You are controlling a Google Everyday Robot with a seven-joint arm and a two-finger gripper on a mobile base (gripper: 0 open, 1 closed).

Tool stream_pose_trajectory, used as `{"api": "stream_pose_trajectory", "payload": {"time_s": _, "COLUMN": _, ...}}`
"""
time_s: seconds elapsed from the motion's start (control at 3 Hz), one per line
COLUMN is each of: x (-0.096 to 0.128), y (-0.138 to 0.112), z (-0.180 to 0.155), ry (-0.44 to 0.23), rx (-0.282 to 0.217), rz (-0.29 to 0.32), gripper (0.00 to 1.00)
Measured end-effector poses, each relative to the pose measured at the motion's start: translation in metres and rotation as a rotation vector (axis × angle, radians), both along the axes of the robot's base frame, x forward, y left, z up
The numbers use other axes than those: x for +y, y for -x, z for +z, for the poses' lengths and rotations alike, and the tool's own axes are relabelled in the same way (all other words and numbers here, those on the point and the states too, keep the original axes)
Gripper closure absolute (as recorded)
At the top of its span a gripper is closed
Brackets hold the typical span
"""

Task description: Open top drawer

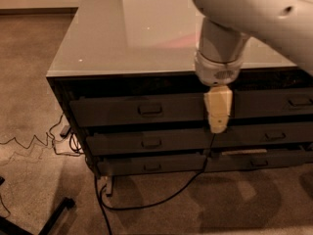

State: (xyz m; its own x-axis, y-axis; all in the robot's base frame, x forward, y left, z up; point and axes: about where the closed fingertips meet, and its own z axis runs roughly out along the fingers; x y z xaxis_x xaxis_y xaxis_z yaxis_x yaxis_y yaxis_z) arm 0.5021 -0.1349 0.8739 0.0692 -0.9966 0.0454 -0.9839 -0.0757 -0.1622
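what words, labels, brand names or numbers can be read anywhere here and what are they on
None: no readable text shows in the camera view.
top drawer: plain dark front with a metal pull, no label.
gripper, hanging in front of the seam between the two drawer stacks: no legible marking.
cabinet top: only light reflections, no writing.
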Motion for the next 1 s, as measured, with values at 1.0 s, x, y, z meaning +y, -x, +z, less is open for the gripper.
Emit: {"api": "stream_pose_trajectory", "payload": {"time_s": 1.0, "x": 0.0033, "y": -0.0593, "z": -0.0307, "ry": -0.132, "rx": 0.080, "rz": -0.015, "gripper": 0.00}}
